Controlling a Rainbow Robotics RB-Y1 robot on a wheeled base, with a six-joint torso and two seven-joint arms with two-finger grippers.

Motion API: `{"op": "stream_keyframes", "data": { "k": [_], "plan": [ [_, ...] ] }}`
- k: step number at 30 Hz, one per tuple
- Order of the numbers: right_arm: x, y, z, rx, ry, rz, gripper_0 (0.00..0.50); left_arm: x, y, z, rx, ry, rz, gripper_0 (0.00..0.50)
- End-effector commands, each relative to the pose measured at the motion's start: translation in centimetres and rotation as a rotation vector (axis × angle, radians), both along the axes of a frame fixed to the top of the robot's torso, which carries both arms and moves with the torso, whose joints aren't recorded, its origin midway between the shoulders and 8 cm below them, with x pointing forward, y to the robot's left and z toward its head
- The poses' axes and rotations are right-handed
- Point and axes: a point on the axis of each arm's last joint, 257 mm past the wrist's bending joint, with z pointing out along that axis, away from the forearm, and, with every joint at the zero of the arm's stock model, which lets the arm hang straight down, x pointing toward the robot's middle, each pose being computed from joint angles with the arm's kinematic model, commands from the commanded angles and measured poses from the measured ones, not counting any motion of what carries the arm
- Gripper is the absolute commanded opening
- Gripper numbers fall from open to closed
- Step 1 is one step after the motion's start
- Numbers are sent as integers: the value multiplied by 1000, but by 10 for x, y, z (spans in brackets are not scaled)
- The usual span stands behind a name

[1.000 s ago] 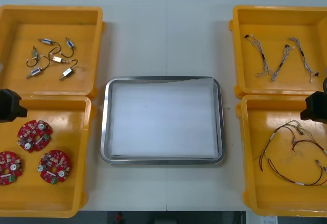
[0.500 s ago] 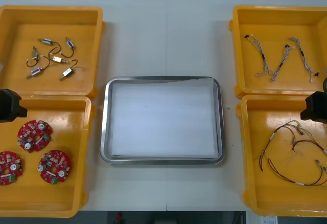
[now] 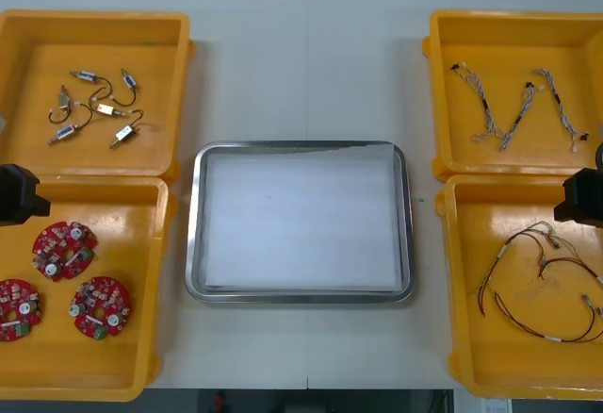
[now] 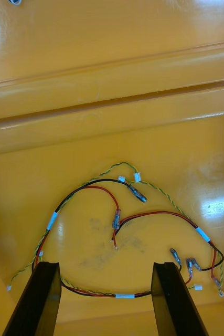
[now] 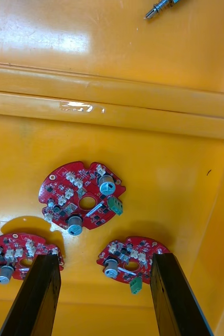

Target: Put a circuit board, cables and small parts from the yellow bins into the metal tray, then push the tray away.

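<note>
Left gripper (image 5: pixel 104 258): jaws spread wide and released, with no grasp on anything. It hangs over the near left bin (image 3: pixel 94 389). Three circuit boards (image 5: pixel 83 197) lie flat on that bin's floor. One is ahead of the gap between the fingers, and the other two are each partly behind a fingertip. Cannot tell whether the fingers touch them.

Right gripper (image 4: pixel 105 265): jaws likewise wide apart, gripping nothing. It is over the near right bin (image 3: pixel 457 272). The red, black and yellow cables (image 4: pixel 127 210) lie in a loose tangle just ahead of the fingers, and one strand crosses the gap between them.

Front view gives the layout. The tray (image 3: pixel 193 224) is white inside and sits mid-table (image 3: pixel 301 55) between the bins. The blue and white cables (image 3: pixel 518 111) are in the far right bin (image 3: pixel 513 17), and the small metal parts (image 3: pixel 99 107) are in the far left bin (image 3: pixel 94 17). Both grippers sit at the outer edges, well apart from the tray.

Left wrist view also catches one metal part beyond the wall between the two left bins.
</note>
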Motion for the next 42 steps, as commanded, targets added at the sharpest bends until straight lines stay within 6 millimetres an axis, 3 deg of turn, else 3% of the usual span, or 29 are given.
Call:
{"op": "stream_keyframes", "data": {
  "k": [1, 42],
  "plan": [
    [-1, 2, 6, 7, -18, 6, 500, 2, 9, 10, 70, -15, -59, 500],
    [-1, 2, 6, 7, -18, 6, 500, 2, 9, 10, 70, -15, -59, 500]
  ]
}}
